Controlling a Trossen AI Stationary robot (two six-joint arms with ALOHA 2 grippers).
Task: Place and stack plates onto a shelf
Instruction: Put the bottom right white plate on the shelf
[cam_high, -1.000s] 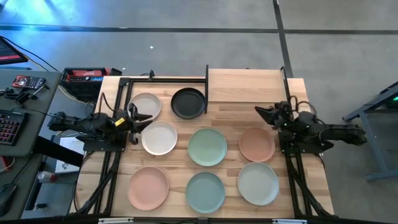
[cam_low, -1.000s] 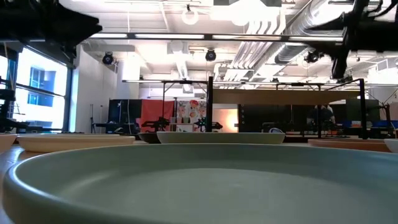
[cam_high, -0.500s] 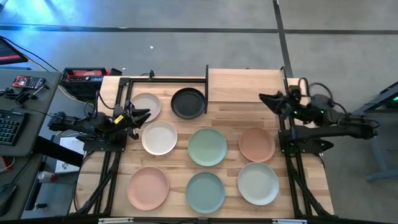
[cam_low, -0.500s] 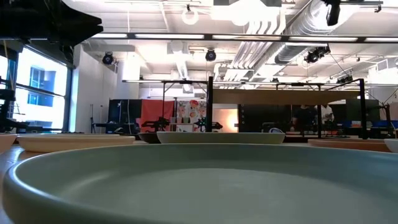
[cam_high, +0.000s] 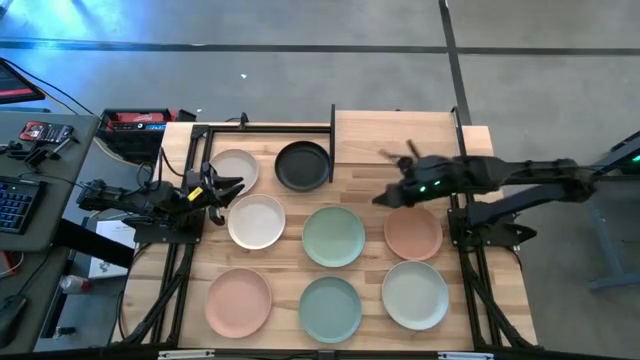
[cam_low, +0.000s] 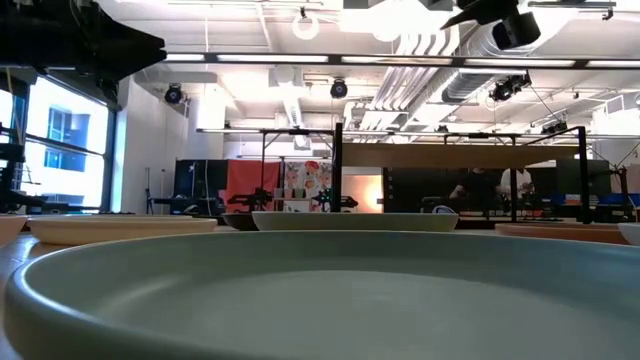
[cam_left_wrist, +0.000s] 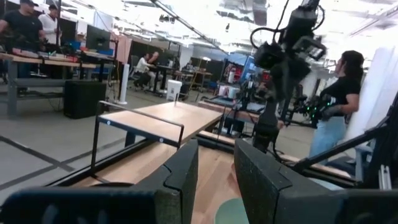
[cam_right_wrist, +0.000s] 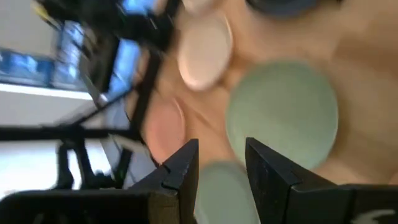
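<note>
Right arm reaching over the plates
Right gripper (cam_high: 383, 197), fingers parted and empty, hangs above the salmon plate (cam_high: 413, 232), probably choosing; left gripper (cam_high: 232, 188) waits parted.

The floor (cam_high: 330, 70) around the bench is smooth grey concrete, crossed by dark seam lines, with a bluish sheen of light toward one corner. Beside the bench stands a grey desk (cam_high: 45, 175) carrying a keyboard (cam_high: 14, 205) and small clutter; a red and black case (cam_high: 138, 121) lies on the floor near it. Across the room, the ceiling (cam_low: 300, 45) is white, hung with ducts, pipes and long bright strip lights. A tall window (cam_low: 62, 140) lets in daylight. Farther back are dark partitions, an orange-red panel (cam_low: 255, 180) and worktables. Several people (cam_left_wrist: 341, 106) stand or sit at distant desks.
</note>
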